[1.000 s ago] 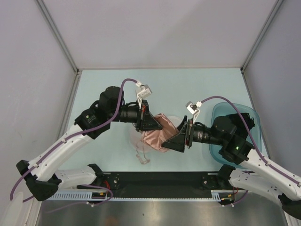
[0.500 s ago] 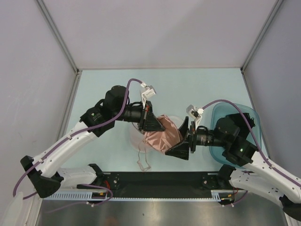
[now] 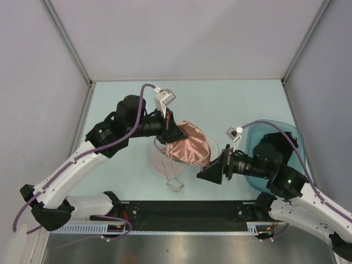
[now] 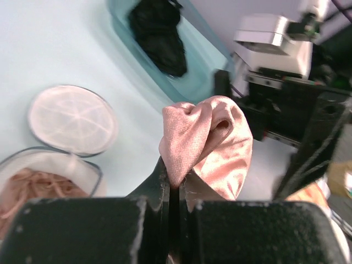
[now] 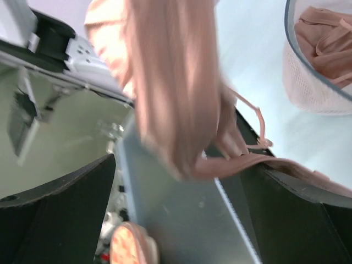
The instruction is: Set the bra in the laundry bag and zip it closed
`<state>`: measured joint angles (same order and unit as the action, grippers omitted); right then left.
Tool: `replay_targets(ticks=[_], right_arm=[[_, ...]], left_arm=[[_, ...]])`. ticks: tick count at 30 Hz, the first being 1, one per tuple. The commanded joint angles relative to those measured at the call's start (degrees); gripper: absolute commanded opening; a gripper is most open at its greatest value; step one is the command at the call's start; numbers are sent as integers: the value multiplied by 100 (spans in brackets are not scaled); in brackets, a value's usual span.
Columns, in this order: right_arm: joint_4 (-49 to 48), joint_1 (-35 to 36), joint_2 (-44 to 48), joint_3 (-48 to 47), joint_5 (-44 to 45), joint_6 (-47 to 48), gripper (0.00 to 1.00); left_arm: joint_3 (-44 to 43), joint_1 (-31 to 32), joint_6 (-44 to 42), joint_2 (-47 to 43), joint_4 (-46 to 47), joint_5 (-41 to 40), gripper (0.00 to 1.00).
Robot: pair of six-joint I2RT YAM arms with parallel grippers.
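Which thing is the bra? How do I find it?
Look at the middle of the pale table, between the two arms. The bra hangs there, pinched in the left arm's fingers. It is shiny salmon pink, unlike the white mesh laundry bag nearby and the black garment in the teal basin.

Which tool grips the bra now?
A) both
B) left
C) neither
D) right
B: the left tool is pinched shut on a fold of the bra, while the right tool has its jaws wide open.
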<state>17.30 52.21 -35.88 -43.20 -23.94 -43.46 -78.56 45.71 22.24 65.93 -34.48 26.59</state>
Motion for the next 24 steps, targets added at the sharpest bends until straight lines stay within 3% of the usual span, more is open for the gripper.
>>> replay_targets(ticks=[1,8,12,14,18,20,24], right_arm=[[89,44,643,198,530,-1336,100],[115,123,802,110,1074,-2307,100],[-226,298,889,215,1646,-2325,100],[-752,421,942,452,2156,-2324,100],[-2884,728,951,1322,3104,-2596,100],[-3328,922,645,1499,3641,-2492,100],[-4388,2070,135,1498,4931,-1755,100]], left_arm=[[-291,-19,-202,-37,-191,-1232,0],[-133,43,-18,-230,248,-2218,0],[-27,43,341,-318,652,-2079,0],[16,34,684,-283,740,-2087,0],[157,34,1326,-317,1100,-2079,0],[298,34,1668,-405,1355,-2044,0],[377,34,2134,-449,1549,-1948,0]])
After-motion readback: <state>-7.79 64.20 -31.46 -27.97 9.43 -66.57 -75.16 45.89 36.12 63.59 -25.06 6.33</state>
